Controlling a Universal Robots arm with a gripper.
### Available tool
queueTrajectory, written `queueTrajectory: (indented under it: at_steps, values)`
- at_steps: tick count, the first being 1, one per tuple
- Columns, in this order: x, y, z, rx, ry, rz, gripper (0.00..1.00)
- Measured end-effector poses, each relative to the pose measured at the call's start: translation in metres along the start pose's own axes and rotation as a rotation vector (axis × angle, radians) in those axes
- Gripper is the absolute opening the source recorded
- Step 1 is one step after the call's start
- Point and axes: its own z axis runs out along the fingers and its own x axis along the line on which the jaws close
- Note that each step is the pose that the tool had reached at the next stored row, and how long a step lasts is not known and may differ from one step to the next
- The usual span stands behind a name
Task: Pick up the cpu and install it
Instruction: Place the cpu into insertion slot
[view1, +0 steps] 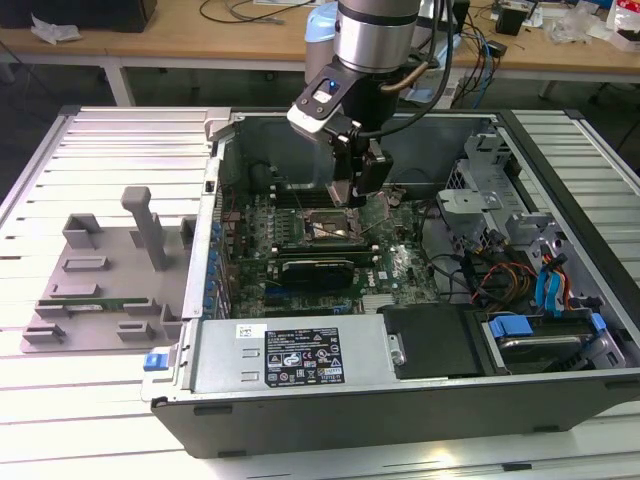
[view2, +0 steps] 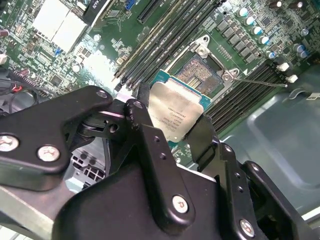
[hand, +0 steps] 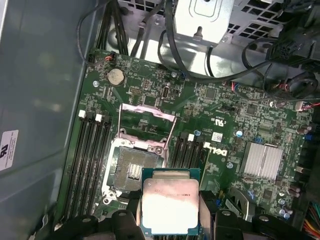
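Exterior view first: the open computer case (view1: 200, 260) lies on its side on the slatted bench. Inside it I can see the green motherboard (view1: 250, 245) with a long black graphics card (view1: 315, 268) across it. A labelled power supply (view1: 290, 355) sits along the near wall, and a drive cage (view1: 520, 235) with blue-tabbed cables sits toward the exterior view's right. Outside the case, on the exterior view's left, a grey plastic tray (view1: 100, 295) stands with its upright blocks.

The arm reaches down into the case, and the gripper (view1: 360, 195) hangs just over the cpu socket (view1: 325, 228). From this side the gripper body covers what it carries, so the chip is hard to pick out.

In the first wrist view the cpu (hand: 169, 202) shows plainly, silver top toward the camera and green rim around it. It is held partly over one edge of the socket. The socket's load plate (hand: 147, 125) is swung up, and the contact field is bare. One edge of the chip is just inside the picture's border. Whether the chip touches the socket I cannot tell.

In the second wrist view the black fingers (view2: 145, 140) press on two opposite edges of the chip, the jaws closed to just its width. The finger links hide a corner of it and much of the board.
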Motion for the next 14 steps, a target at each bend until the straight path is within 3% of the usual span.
queueTrajectory:
  at_steps: [5, 9, 14]
  values:
    - [0.0, 0.0, 0.0001, 0.001, 0.0008, 0.032, 0.55]
    - [0.0, 0.0, 0.0009, 0.0051, 0.0043, 0.16, 0.55]
    - [0.0002, 0.0002, 0.0025, 0.0055, 0.0046, 0.17, 0.55]
